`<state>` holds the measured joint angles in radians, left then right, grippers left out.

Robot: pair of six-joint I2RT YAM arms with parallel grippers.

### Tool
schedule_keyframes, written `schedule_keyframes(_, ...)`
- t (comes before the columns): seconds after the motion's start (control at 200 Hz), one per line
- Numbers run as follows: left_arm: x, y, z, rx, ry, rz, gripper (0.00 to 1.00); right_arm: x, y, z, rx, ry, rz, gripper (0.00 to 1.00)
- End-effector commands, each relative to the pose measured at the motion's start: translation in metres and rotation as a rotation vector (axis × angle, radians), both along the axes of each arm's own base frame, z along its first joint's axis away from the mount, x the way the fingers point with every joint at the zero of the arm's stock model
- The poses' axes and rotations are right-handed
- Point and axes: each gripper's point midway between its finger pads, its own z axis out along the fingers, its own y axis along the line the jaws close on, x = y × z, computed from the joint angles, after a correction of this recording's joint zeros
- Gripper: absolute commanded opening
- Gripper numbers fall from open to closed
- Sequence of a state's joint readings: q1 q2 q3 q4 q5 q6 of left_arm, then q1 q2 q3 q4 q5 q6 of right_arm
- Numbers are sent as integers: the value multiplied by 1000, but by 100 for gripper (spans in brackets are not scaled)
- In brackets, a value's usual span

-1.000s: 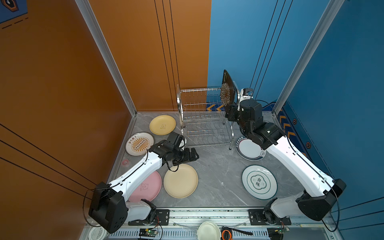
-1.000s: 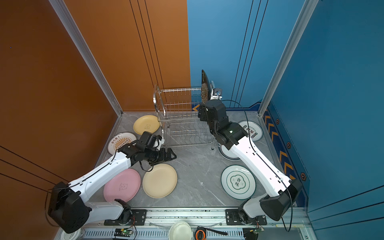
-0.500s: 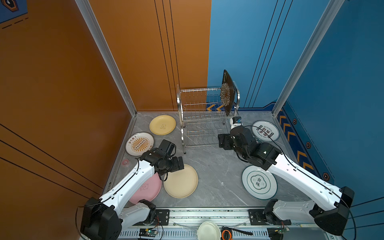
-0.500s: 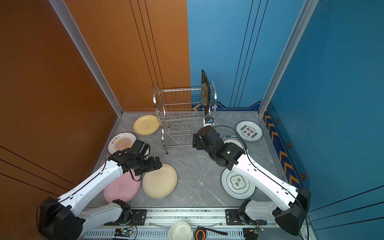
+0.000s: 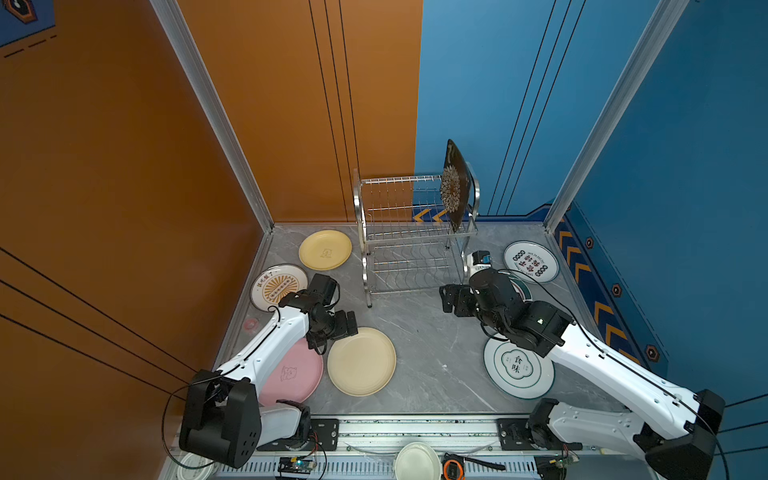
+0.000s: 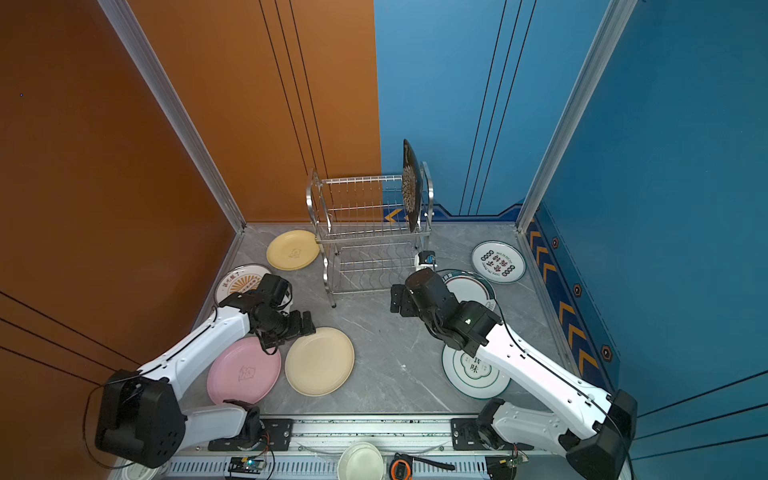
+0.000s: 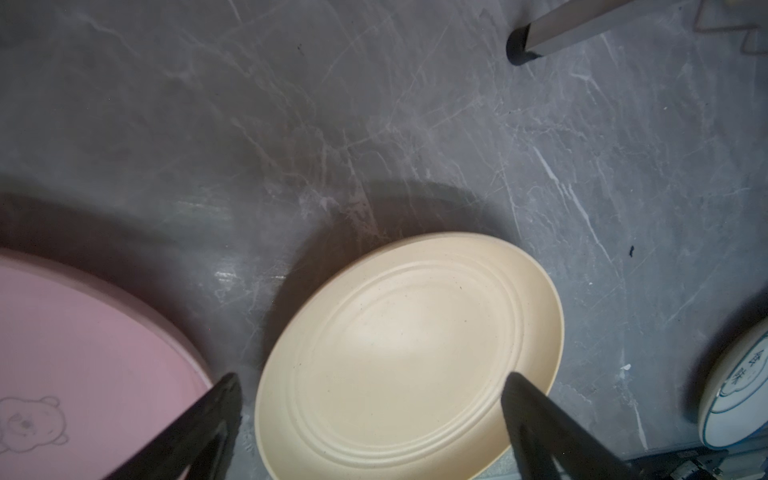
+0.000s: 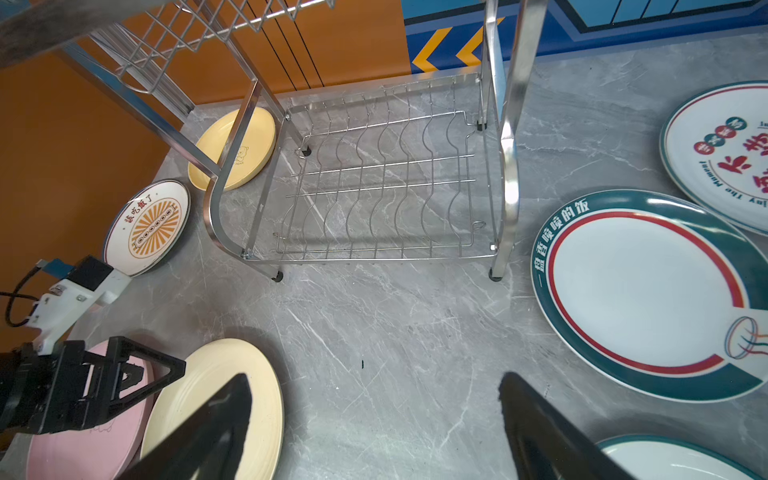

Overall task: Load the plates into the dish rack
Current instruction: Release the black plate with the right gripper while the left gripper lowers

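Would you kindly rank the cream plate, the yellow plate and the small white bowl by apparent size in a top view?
1. cream plate
2. yellow plate, though it lies farther from the camera
3. small white bowl, partly cut off at the picture's edge

Open tabletop between cream plate and character plate, before the dish rack.
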<state>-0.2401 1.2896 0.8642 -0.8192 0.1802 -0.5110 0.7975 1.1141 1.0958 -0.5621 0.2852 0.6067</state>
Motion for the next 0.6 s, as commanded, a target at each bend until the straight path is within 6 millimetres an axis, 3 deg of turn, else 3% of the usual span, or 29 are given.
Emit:
schedule_keyframes(0.0,-5,-1,-6,-8,25,-41,98,-8,-8,2,18,6,9,95)
schedule_keyframes(0.41,-5,4,-21,14,73,-56,98,-10,-25,1,44,10,-4,99)
schedule_keyframes(0.596,-14,3,-28,2,110,-57,98,-10,-25,1,47,10,-5,100)
